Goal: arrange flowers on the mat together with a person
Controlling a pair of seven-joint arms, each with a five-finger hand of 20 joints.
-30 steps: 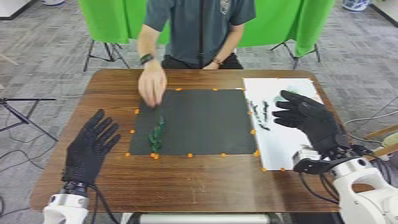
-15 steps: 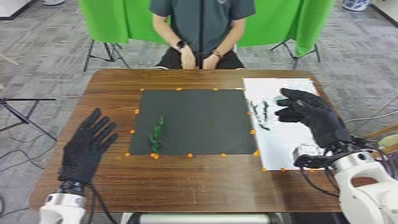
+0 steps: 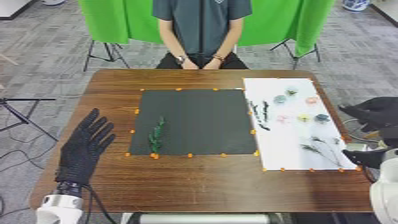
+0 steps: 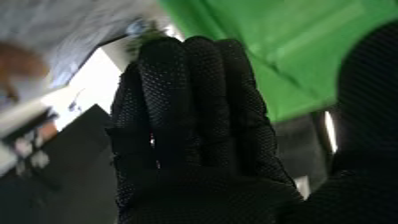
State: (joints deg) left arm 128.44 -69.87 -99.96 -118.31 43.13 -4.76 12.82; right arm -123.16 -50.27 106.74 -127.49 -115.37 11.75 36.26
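The right hand (image 4: 209, 182) was released and empty, its fingers straight and the thumb held apart, at the outer side of the white sheet (image 3: 277, 159). Inward from it, on that sheet, lay pale flower heads (image 3: 304, 118), thin-stemmed sprays (image 3: 327, 150) and, farthest from that hand, dark leafy sprigs (image 3: 265, 111). The left hand (image 3: 80, 150) was also empty, fingers extended over the table (image 3: 204, 185); to its right, on the dark mat (image 3: 202, 120), lay a green sprig (image 3: 156, 136). The flowers looked very light and probably delicate: the heads would crush under a hard squeeze, and the sprays might bend or tangle, so a gentle pinch low on the stem seemed best, with the heads taken from the sides. No writing could be made out on any of them.
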